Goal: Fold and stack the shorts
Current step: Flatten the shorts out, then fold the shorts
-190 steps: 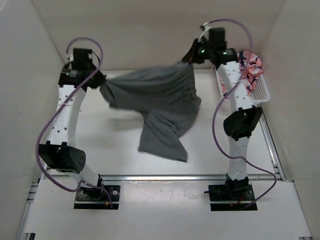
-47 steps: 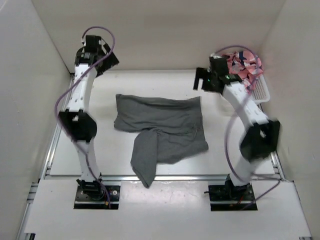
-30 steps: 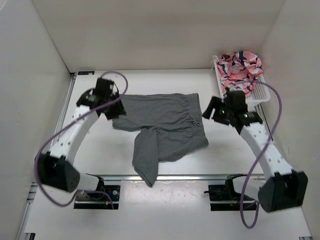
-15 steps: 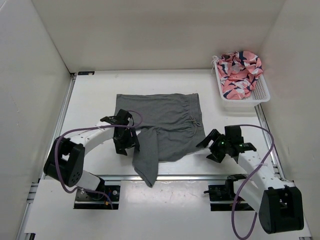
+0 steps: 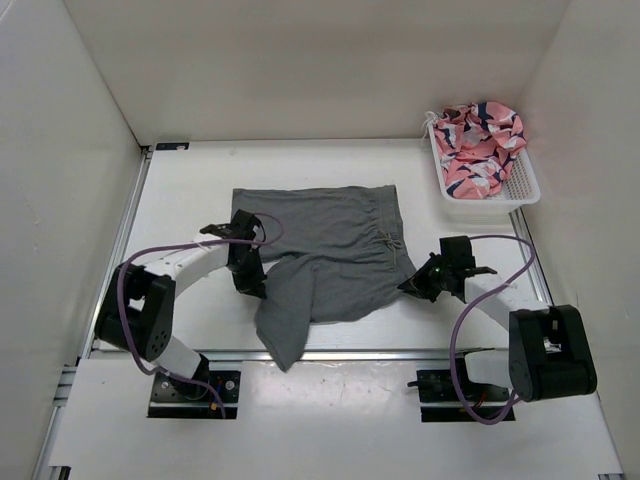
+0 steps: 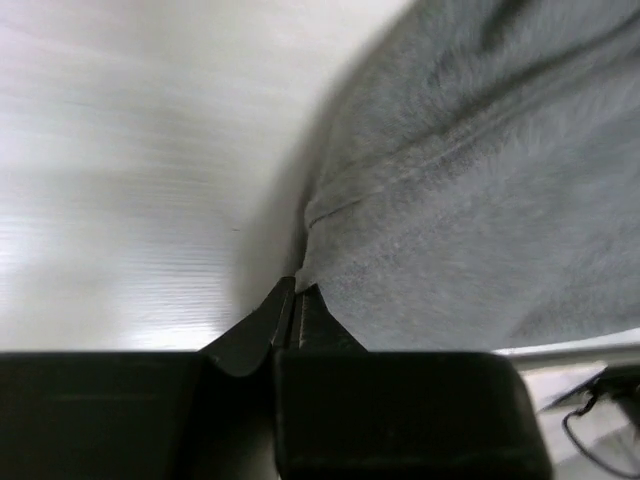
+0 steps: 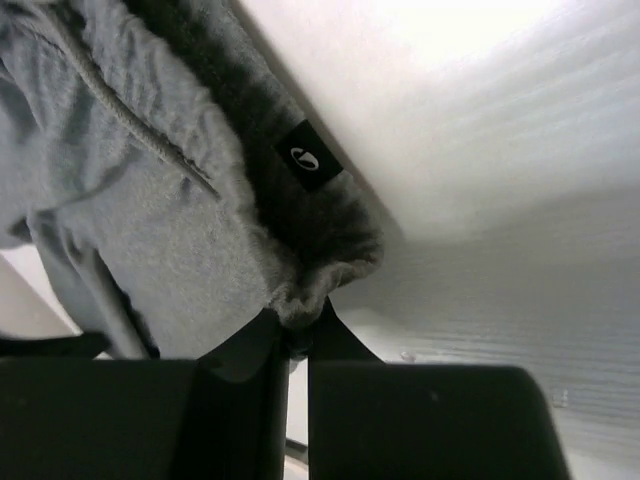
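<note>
Pinching the shorts (image 5: 330,240) at opposite edges are left gripper (image 6: 296,293) and right gripper (image 7: 297,328).

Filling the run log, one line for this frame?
left gripper: shut on shorts leg edge | right gripper: shut on waistband corner | shorts: spread on table, unfolded

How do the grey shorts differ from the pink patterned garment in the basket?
The grey shorts are plain; the patterned garment is pink, white and navy. The shorts lie spread on the table; the garment sits bunched in the white basket. The left gripper and right gripper pinch the shorts' edges; no gripper touches the garment. Both are soft fabric.
</note>
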Motion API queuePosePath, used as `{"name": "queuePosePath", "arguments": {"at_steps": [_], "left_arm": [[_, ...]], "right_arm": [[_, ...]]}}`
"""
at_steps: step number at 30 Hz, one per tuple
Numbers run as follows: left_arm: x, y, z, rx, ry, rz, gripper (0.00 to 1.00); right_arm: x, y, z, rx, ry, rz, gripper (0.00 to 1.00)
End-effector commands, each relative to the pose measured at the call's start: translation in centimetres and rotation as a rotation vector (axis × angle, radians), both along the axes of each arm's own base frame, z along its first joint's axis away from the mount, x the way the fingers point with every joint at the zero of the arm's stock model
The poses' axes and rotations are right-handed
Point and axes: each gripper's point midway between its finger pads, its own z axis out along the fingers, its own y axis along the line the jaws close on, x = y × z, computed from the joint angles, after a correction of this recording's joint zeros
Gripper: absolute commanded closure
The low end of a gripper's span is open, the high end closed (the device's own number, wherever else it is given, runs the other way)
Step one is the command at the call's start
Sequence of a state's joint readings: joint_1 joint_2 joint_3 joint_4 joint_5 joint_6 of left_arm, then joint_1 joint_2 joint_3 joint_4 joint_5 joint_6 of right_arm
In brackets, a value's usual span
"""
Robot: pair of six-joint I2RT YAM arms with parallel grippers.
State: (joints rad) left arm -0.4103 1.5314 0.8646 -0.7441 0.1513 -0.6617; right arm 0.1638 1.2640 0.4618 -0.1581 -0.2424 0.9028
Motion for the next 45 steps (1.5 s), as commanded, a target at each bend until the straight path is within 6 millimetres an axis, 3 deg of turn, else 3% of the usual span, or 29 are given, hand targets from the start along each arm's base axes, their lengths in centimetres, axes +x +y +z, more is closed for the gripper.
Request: {"name": "queuePosePath", "arguments": {"at_steps": [1,5,7,8,10,11,12,13,14,15,17,20,23,24,27,28,30,31,32,36,41,44,45], "left_arm": [[3.0,2.7,4.0,0.081,-0.13,0.05,0.9],[5.8,7.4,6.5,0.212,-0.152,0.15,0.9],[7.0,8.2,6.3,0.212,-0.138,0.167,0.9],[7.4,8.9,4.8,0.231,-0.085,0.173,0.89],[8.8,9.0,4.1,0.233,-0.062,0.158,0.71],[8.8,9.6,2.6,0.261,-0.008,0.162,0.43],[9.4,9.7,2.7,0.275,-0.01,0.165,0.25],[9.7,9.7,2.9,0.273,-0.019,0.166,0.02],[9.8,9.9,2.9,0.284,-0.022,0.168,0.0],[10.2,9.8,3.6,0.278,-0.047,0.171,0.0],[9.9,10.6,5.1,0.296,-0.072,0.201,0.0],[9.6,10.8,8.1,0.282,-0.148,0.247,0.02],[6.3,9.4,8.8,0.271,-0.132,0.244,0.21],[4.0,8.4,8.9,0.239,-0.128,0.222,0.23],[0.1,5.8,8.9,0.103,-0.108,0.226,0.24],[-2.4,4.8,7.3,0.082,-0.049,0.221,0.24],[-4.4,2.7,6.8,-0.019,-0.021,0.208,0.22],[-6.3,1.9,5.3,-0.03,0.032,0.209,0.22],[-6.9,1.4,4.7,-0.038,0.052,0.212,0.21],[-7.4,1.2,3.1,-0.019,0.052,0.23,0.09],[-7.2,1.7,0.6,0.031,0.074,0.257,0.08],[-6.9,1.3,-0.9,0.034,0.096,0.255,0.12],[-7.0,1.6,-1.3,0.057,0.103,0.258,0.21]], "right_arm": [[2.2,-1.2,1.2,-0.079,-0.059,-0.021,1.0],[2.7,-1.7,1.9,-0.11,-0.083,-0.033,1.0],[2.7,-1.9,1.8,-0.118,-0.084,-0.038,1.0],[3.0,-1.8,1.9,-0.118,-0.084,-0.038,1.0],[3.2,-1.8,2.0,-0.118,-0.084,-0.038,1.0],[3.2,-1.8,2.0,-0.118,-0.084,-0.038,0.94],[3.4,-1.8,2.3,-0.123,-0.091,-0.03,0.7],[3.4,-1.8,2.5,-0.123,-0.089,-0.029,0.56],[3.3,-1.8,2.9,-0.127,-0.104,-0.02,0.43],[3.0,-2.2,2.8,-0.149,-0.1,-0.015,0.25],[3.2,-2.7,3.9,-0.173,-0.138,-0.02,0.2],[2.7,-3.0,4.9,-0.19,-0.156,-0.009,0.2],[2.3,-3.1,5.8,-0.192,-0.182,-0.002,0.28],[2.0,-3.1,5.8,-0.192,-0.178,-0.002,0.31],[1.2,-2.8,5.5,-0.172,-0.167,0.014,0.35],[1.1,-2.6,5.6,-0.157,-0.163,0.013,0.35],[1.2,-2.6,5.9,-0.149,-0.171,0.008,0.37],[0.9,-2.7,5.5,-0.15,-0.162,0.009,0.37],[0.9,-2.7,5.5,-0.15,-0.162,0.009,0.38],[0.9,-2.6,5.5,-0.119,-0.159,0.01,0.38],[0.7,-2.2,5.3,-0.086,-0.159,0.022,0.34],[0.3,-1.7,4.4,-0.029,-0.13,0.018,0.34],[0.4,-1.6,4.1,-0.016,-0.127,0.019,0.34]]}}
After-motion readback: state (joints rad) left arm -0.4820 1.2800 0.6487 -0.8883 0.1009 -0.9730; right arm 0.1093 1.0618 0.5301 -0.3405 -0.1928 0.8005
